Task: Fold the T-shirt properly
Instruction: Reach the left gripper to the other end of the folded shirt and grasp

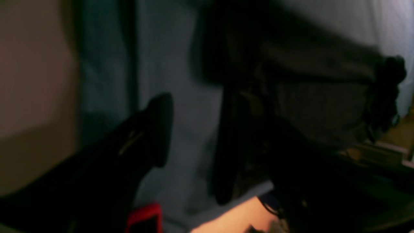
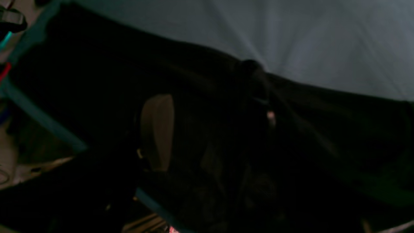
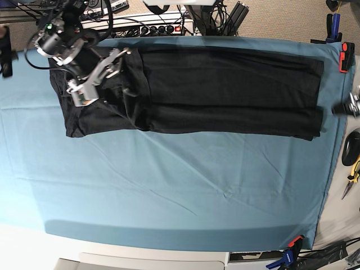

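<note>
One T-shirt (image 3: 225, 90), black soft cotton, lay folded into a long flat band across the far side of the tabletop's teal cloth (image 3: 169, 191), creased and matte. My right gripper (image 3: 93, 79) hung over its bunched left end, jaws apart, gripping nothing. My left gripper (image 1: 190, 136) was off the shirt's other end, jaws apart too.

the base view is bright, evenly lit and sharp, with only soft shadows on the teal table cloth (image 3: 169, 185). both wrist views are dim, murky and blurred; the large black cotton t-shirt (image 2: 207, 136) reads as near-featureless darkness.
</note>
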### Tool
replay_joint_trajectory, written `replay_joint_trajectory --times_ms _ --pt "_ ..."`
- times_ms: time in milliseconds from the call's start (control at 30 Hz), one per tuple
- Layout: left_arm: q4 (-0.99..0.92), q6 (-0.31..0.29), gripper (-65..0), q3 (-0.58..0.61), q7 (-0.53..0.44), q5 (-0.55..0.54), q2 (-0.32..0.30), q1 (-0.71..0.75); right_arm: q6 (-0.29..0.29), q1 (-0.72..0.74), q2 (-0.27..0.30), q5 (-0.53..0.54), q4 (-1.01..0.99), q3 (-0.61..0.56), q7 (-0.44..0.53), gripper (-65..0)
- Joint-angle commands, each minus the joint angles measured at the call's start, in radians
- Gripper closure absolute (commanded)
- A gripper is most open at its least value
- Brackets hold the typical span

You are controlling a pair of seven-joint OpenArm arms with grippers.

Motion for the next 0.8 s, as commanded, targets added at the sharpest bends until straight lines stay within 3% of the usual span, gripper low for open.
replay_joint_trajectory --times_ms 0,167,533,767 --pt "0.013 -0.006 -32.4 -0.013 -0.008 -0.027 -0.023 0.000 0.001 0.003 0.008 0.002 0.018 -0.013 0.038 -34.8" --pt "0.012 -0.006 -32.4 -0.019 -0.009 -0.023 0.036 0.012 0.001 0.003 0.008 -0.042 0.018 -0.063 0.057 -34.8" --pt "0.013 -0.006 -32.4 -0.019 -0.020 -0.004 0.132 0.013 0.001 0.003 0.008 -0.042 0.018 -0.060 0.058 -34.8" --pt "0.013 -0.006 -32.4 -0.019 -0.019 -0.004 0.164 0.013 0.001 0.003 0.008 -0.042 0.018 -0.060 0.058 -34.8"
